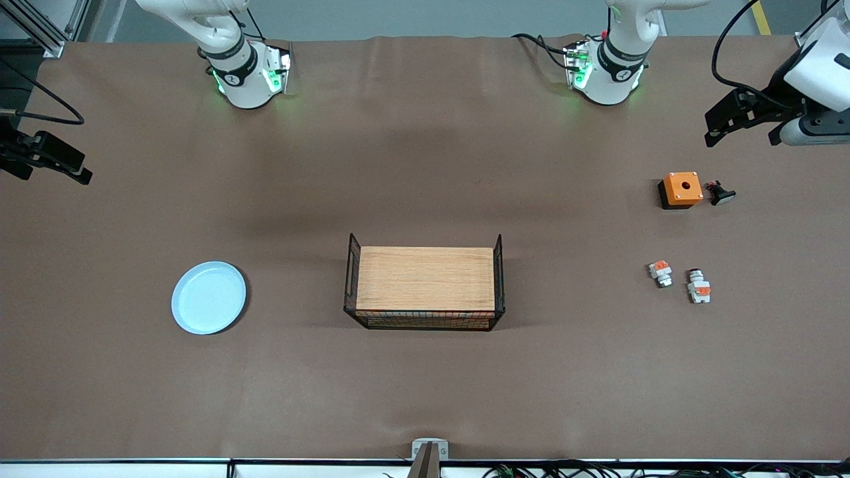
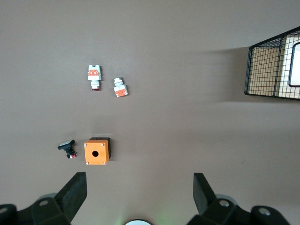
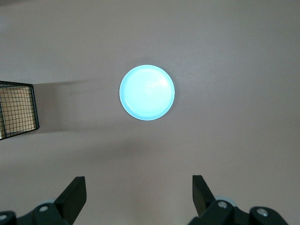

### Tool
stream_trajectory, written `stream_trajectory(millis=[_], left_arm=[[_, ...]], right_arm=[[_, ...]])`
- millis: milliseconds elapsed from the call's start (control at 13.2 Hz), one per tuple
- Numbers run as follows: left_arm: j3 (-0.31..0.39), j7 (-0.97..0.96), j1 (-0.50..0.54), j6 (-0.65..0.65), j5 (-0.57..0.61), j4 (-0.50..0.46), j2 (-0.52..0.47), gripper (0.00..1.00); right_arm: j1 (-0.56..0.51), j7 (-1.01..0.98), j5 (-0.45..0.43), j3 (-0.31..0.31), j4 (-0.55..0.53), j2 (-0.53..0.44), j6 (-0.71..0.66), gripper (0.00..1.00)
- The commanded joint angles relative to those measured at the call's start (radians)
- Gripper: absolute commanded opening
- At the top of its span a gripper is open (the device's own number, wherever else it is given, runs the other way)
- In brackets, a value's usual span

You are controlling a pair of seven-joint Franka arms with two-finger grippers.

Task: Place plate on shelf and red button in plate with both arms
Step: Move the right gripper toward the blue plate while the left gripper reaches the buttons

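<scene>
The pale blue plate (image 1: 208, 297) lies flat toward the right arm's end of the table and shows in the right wrist view (image 3: 147, 93). The red button (image 1: 698, 286), white with an orange block and a dark cap, lies toward the left arm's end and shows in the left wrist view (image 2: 94, 77). My left gripper (image 1: 744, 129) is open and empty, up in the air over the table's left arm end; its jaws (image 2: 139, 187) stand wide apart. My right gripper (image 1: 53, 174) is open and empty, up over the right arm's end (image 3: 139, 187).
A black wire basket (image 1: 351, 279) with a wooden board in it stands mid-table. A similar white-orange part with a grey end (image 1: 660, 272) lies beside the red button. An orange box (image 1: 681, 189) and a black piece with a pale cap (image 1: 721, 194) lie farther from the front camera.
</scene>
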Motion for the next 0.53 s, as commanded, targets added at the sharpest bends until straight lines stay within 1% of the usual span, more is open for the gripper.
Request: stream_trajectory(millis=[0, 151, 302, 453], left_arm=[[-0.006, 0.02, 0.006, -0.013, 0.0, 0.016, -0.001, 1.0], [0.001, 0.026, 0.013, -0.013, 0.001, 0.016, 0.0, 1.0], [0.02, 0.031, 0.017, -0.007, 0.001, 0.016, 0.029, 1.0], [0.018, 0.032, 0.09, 0.002, 0.015, 0.008, 0.08, 1.0]], right_arm=[[-0.011, 0.01, 0.002, 0.007, -0.002, -0.015, 0.001, 1.0], [-0.011, 0.01, 0.002, 0.007, -0.002, -0.014, 0.001, 1.0], [-0.004, 0.009, 0.001, 0.01, -0.002, -0.011, 0.002, 1.0], [-0.001, -0.004, 0.002, 0.012, -0.01, 0.0, -0.008, 1.0]])
